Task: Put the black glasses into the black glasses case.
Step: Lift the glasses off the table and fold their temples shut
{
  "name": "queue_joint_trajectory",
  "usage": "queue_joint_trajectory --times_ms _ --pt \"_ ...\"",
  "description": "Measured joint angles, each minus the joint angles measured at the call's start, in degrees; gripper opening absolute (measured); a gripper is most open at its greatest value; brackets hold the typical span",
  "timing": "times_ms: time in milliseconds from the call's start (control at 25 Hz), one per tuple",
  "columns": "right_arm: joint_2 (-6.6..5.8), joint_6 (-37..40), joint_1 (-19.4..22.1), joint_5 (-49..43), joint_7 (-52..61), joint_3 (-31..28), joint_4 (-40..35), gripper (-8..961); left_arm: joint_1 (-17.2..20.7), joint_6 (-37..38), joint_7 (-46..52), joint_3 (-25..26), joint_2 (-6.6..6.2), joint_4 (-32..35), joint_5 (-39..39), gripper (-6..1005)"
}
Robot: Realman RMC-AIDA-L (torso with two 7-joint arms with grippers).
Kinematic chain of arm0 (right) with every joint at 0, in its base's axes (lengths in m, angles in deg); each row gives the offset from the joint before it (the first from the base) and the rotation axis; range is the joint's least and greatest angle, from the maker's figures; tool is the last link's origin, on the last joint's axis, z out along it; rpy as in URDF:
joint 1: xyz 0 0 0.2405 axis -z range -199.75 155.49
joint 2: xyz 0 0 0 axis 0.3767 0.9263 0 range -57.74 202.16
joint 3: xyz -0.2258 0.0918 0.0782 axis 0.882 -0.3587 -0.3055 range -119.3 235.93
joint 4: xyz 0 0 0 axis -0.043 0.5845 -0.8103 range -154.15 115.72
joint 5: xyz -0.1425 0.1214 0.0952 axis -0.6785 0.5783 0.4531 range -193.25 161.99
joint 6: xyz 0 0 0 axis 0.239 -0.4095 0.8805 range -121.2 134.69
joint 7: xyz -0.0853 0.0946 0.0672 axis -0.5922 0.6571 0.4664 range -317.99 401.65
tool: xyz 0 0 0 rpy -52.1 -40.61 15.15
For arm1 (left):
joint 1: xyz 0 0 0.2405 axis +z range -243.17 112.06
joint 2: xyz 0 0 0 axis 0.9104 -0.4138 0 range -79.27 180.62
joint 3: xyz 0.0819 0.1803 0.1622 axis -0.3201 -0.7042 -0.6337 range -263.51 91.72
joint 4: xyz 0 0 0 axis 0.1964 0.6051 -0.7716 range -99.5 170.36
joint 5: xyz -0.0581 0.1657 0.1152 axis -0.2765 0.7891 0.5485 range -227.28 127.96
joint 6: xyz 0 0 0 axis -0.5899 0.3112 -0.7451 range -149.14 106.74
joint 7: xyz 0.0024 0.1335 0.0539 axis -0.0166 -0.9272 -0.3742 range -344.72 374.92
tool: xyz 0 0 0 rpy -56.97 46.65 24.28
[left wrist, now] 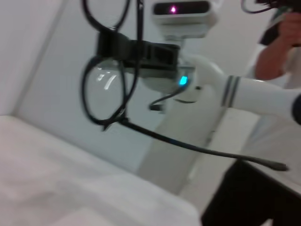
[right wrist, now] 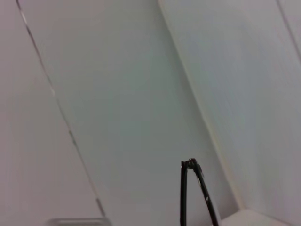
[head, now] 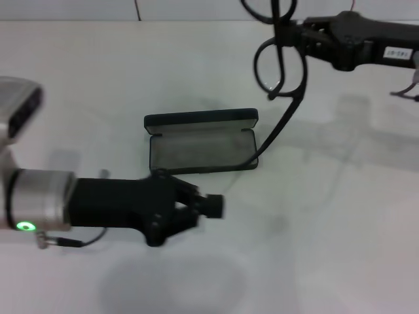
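The black glasses [head: 283,72] hang in the air at the back right, with my right gripper [head: 288,29] shut on their frame. One long temple arm droops down to the right end of the black glasses case [head: 201,149]. The case lies open on the table, grey lining up and lid raised at the far side. My left gripper [head: 213,205] hovers just in front of the case, shut and holding nothing. The left wrist view shows the glasses [left wrist: 123,110] upright in the right gripper [left wrist: 136,49], one temple stretched out sideways. Only a hinged corner of the glasses shows in the right wrist view.
The white table [head: 340,216] spreads around the case, with a wall edge along the back. In the left wrist view the robot's white body [left wrist: 197,89] stands behind the glasses, and a person's arm [left wrist: 277,47] shows at the far edge.
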Motion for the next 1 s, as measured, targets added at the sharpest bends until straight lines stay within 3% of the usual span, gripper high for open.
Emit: queue_joint_trajectory --times_ms 240,680,1000 --pt "0.16 1.1 -2.6 1.5 -2.3 1.8 6.7 85 -3.8 -0.4 -0.6 -1.1 1.83 -1.9 -0.1 6" --pt "0.35 -0.7 -3.8 11.3 -10.3 10.5 17.9 85 -4.0 -3.8 -1.2 -1.1 1.64 -3.8 1.5 7" --pt "0.35 -3.4 -3.4 17.1 -11.2 18.4 18.5 85 -3.3 -3.5 -1.2 -1.1 1.75 -3.9 2.2 7"
